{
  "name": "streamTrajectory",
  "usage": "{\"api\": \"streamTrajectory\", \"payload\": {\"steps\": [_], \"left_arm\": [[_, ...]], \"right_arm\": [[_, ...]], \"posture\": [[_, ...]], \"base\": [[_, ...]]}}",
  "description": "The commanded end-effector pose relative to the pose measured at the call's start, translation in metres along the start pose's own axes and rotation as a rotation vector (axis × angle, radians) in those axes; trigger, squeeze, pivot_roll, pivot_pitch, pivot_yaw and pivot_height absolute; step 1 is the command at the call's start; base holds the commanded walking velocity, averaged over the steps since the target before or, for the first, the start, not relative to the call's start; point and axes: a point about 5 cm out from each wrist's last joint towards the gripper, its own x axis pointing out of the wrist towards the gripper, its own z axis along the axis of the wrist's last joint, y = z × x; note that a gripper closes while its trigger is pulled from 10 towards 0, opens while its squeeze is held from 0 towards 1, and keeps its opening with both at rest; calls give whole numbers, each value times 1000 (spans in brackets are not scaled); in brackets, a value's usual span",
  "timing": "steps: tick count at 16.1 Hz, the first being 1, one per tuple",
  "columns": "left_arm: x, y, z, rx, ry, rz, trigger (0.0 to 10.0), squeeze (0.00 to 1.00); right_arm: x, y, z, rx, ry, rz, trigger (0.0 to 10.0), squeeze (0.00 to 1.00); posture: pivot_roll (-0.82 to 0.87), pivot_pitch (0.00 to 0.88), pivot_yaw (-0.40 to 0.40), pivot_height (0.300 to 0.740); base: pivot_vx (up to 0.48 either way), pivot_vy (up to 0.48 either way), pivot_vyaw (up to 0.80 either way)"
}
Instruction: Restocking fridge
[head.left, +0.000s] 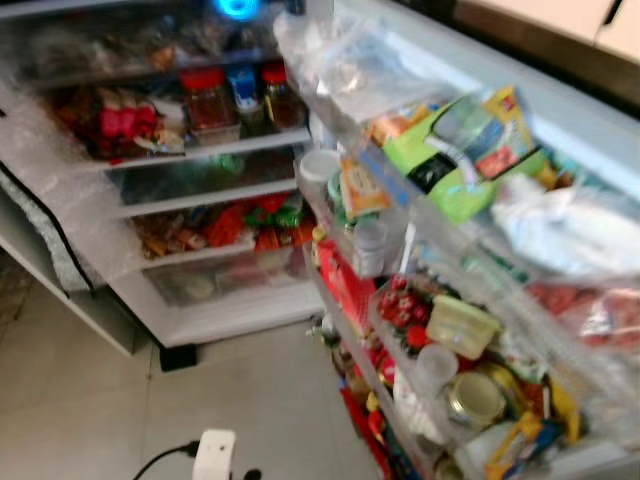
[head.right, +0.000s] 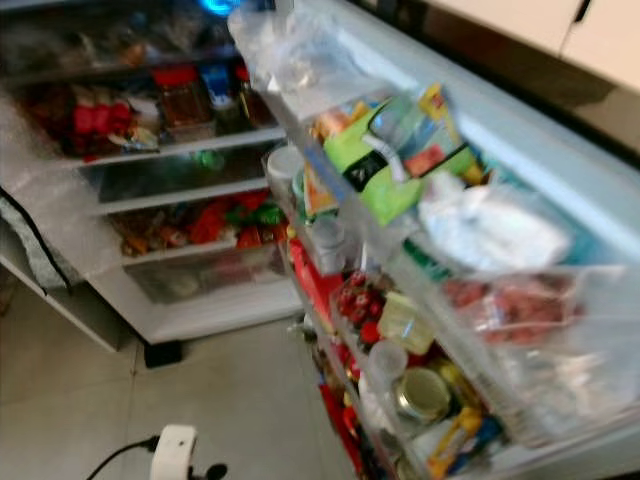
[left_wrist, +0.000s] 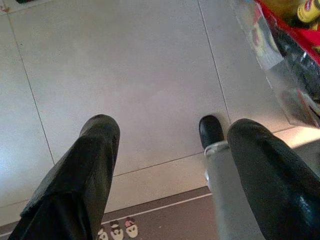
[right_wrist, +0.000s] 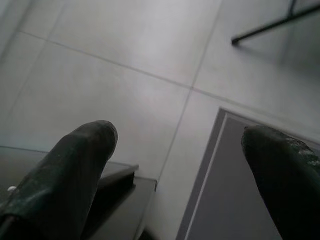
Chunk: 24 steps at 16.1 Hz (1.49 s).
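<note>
Fridge: I saw the fridge (head.left: 150, 300) standing open ahead of the head camera, its shelves packed, the picture somewhat blurred.
Upper shelf: red-lidded jars (head.left: 208, 98) stood beside a blue-capped bottle (head.left: 243, 88); red packets (head.left: 122, 122) lay further along the same shelf.
Lower shelf: a heap of red and green packets (head.left: 235, 222) sat above a clear drawer (head.left: 215, 282).
Door: the open door (head.right: 560, 160) swung toward me, its clear bins crammed.
Door bins: I made out a green bag (head.left: 455, 165), a white plastic bag (head.left: 565, 225), a tub of red fruit (head.left: 400, 305), a pale yellow tub (head.left: 462, 327) and a metal-lidded jar (head.left: 474, 398).
Floor: a white part of the robot with a black cable showed above the pale tiles (head.left: 80, 410) before the fridge.
Left gripper: the left gripper (left_wrist: 172, 145) hung low over the tiles, its black fingers (left_wrist: 85, 170) spread well apart with nothing between them; the bottom door bin (left_wrist: 285, 65), holding red and yellow packs, lay just past the tip of one finger, and the robot's black foot (left_wrist: 210, 131) showed between the two.
Right gripper: the right gripper (right_wrist: 180, 150) hung likewise over the floor, fingers (right_wrist: 70, 165) wide apart and empty; a grey mat (right_wrist: 235, 200) lay beyond them, a thin black frame leg (right_wrist: 270, 22) further off.
</note>
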Motion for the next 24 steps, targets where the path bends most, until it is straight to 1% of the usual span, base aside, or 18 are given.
{"api": "streamTrajectory", "payload": {"steps": [1,4,7,10,13,14,17,22,24], "left_arm": [[-3,0,-13,-13,46,4,10000,0],[-4,6,-15,1,54,9,10000,0],[0,-4,-7,2,47,1,10000,0],[0,-4,-6,4,39,-3,10000,0],[0,-10,-8,6,41,-8,10000,0],[-2,-6,-13,4,44,-4,10000,0],[-6,3,-20,2,44,7,10000,0],[-6,2,-17,1,23,9,10000,0],[-7,5,-18,0,18,13,10000,0]], "right_arm": [[0,-2,-3,-1,8,-9,10000,0],[-1,-3,-4,2,11,-14,10000,0],[-1,-5,-4,6,9,-25,10000,0],[-1,-7,-4,8,8,-31,10000,0],[-2,-9,-6,7,13,-38,10000,0],[-2,-10,-9,5,19,-40,10000,0],[-3,-12,-14,-17,38,-40,10000,0],[-4,-11,-22,-42,65,-29,10000,0],[-5,-11,-24,-46,73,-28,10000,0]], "posture": [[-53,114,48,740],[-54,112,48,740],[-55,110,49,740],[-55,111,49,740],[-55,111,48,740],[-54,113,47,740],[-54,113,47,740],[-51,112,45,740],[-54,112,45,740]], "base": [[0,461,0],[0,0,0],[0,0,0],[0,0,0],[0,0,0],[0,0,0],[0,0,0],[0,0,0],[0,0,0]]}}
